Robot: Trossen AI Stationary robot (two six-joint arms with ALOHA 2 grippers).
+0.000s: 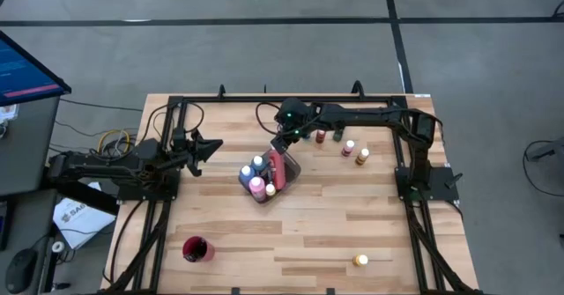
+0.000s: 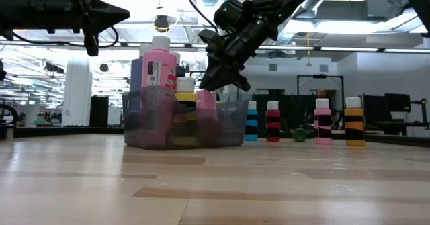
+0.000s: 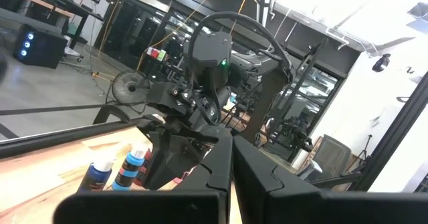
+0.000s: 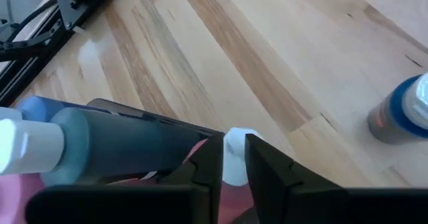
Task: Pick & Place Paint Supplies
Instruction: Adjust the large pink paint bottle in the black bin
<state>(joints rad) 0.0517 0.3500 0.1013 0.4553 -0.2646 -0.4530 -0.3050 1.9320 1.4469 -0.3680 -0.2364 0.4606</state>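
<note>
A clear plastic bin (image 1: 264,188) (image 2: 161,127) at the table's middle holds several paint bottles: blue (image 1: 247,172), pink (image 2: 158,64), yellow (image 2: 185,101). Another pink bottle (image 1: 277,167) (image 2: 205,107) leans in the bin's far right part, its white cap (image 4: 234,154) pointing up. My right gripper (image 1: 280,150) (image 2: 205,85) (image 4: 234,140) slants down just above that cap, with a narrow gap between its fingers. My left gripper (image 1: 216,143) (image 3: 231,164) waits shut in the air, left of the bin. My right gripper stands over the leaning pink bottle's white cap (image 4: 235,158), which shows through the narrow gap between the fingers. Part of the cap lies behind one finger. I cannot tell whether the fingertips touch it.
Several bottles stand on the table right of the bin (image 1: 321,136) (image 1: 338,136) (image 1: 349,147) (image 1: 362,155). One yellow bottle (image 1: 360,261) stands near the front right. A red cup (image 1: 197,249) stands at the front left. A black frame (image 1: 176,101) borders the table.
</note>
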